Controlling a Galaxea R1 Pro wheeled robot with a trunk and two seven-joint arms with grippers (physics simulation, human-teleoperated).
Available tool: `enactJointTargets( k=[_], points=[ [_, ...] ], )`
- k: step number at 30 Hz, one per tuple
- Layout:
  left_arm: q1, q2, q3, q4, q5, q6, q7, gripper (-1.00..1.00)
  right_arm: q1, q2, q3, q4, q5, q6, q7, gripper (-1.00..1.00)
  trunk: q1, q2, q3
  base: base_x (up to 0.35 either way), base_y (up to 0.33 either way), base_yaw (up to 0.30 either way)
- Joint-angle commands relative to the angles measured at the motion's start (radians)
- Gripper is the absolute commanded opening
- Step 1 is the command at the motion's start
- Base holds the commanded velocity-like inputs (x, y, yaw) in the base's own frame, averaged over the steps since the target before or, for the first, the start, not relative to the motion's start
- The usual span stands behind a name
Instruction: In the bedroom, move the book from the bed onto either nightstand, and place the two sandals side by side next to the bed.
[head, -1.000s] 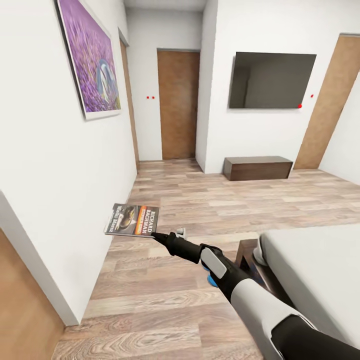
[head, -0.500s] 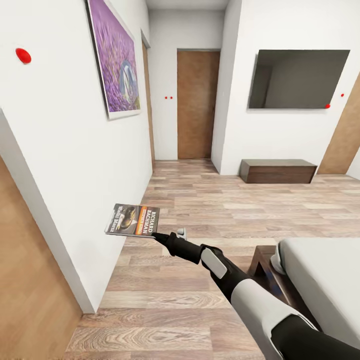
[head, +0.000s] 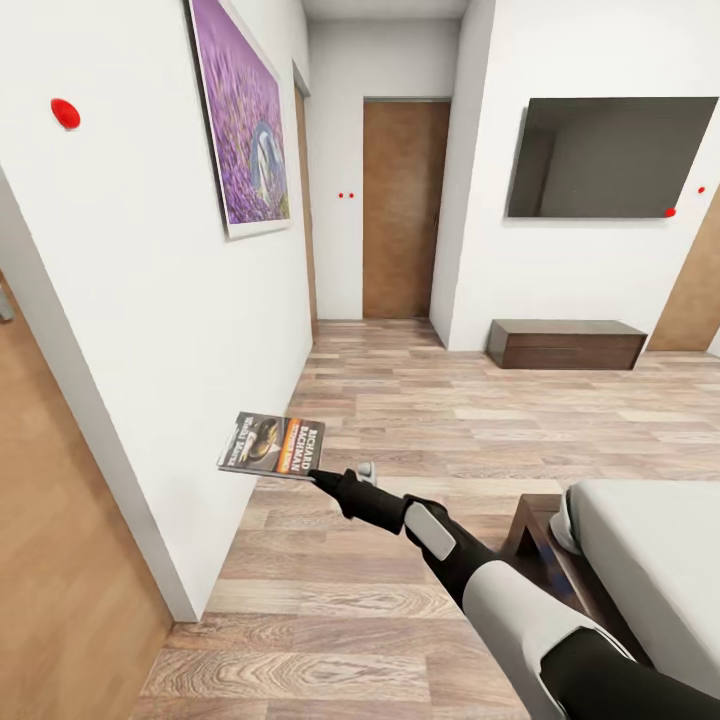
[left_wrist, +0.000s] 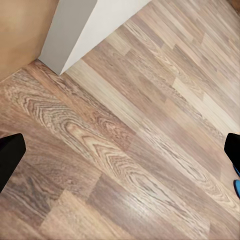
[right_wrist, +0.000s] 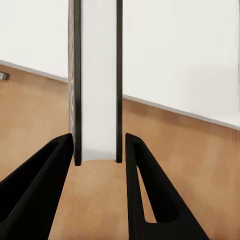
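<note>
— Out at eleven o'clock, what is the right end effector (head: 318, 477) doing?
— It pinches the book (head: 272, 446) flat in the air, near the white wall (head: 150, 330).
— And the left end effector (left_wrist: 120, 155)?
— Spread wide over the floor (left_wrist: 125, 145). The bed (head: 640, 560) is at four o'clock.

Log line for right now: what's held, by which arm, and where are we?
right gripper: shut on book | book: in the air over wood floor, near white wall | bed: corner at right
</note>
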Motion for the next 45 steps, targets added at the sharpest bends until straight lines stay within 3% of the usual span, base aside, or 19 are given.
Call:
enactJointTargets(
  k=[1, 10, 17, 22, 32, 45],
  points=[
    [-0.001, 0.0, -0.007, 0.001, 0.007, -0.004, -0.003, 1.0, -0.001, 0.0, 0.002, 0.004, -0.009, 0.005, 0.001, -1.0, 0.0, 0.0, -0.001, 0.0, 0.0, 0.007],
    [-0.001, 0.0, -0.008, 0.001, 0.006, -0.004, -0.003, 1.0, -0.001, 0.0, -0.007, 0.064, -0.018, 0.005, 0.0, -1.0, 0.0, 0.0, -0.001, 0.0, 0.0, 0.002],
    [-0.001, 0.0, -0.009, 0.001, 0.006, -0.004, -0.003, 1.0, -0.001, 0.0, -0.045, 0.177, -0.082, 0.007, 0.004, -1.0, 0.0, 0.0, -0.001, 0.0, 0.0, 0.0],
    [-0.001, 0.0, -0.009, 0.001, 0.006, -0.003, -0.003, 1.0, -0.001, 0.0, -0.055, 0.263, -0.104, -0.012, 0.007, -1.0, 0.0, 0.0, -0.001, 0.0, 0.0, 0.0],
    [-0.001, 0.0, -0.008, 0.001, 0.006, -0.004, -0.003, 1.0, -0.001, -0.02, -0.055, 0.391, -0.112, -0.135, 0.016, -1.0, 0.0, 0.0, -0.001, 0.0, 0.0, 0.0],
    [-0.001, 0.0, -0.009, 0.001, 0.006, -0.004, -0.003, 1.0, -0.001, -0.025, -0.056, 0.421, -0.108, -0.17, 0.023, -1.0, 0.0, 0.0, -0.001, 0.0, 0.0, 0.0]
  ],
)
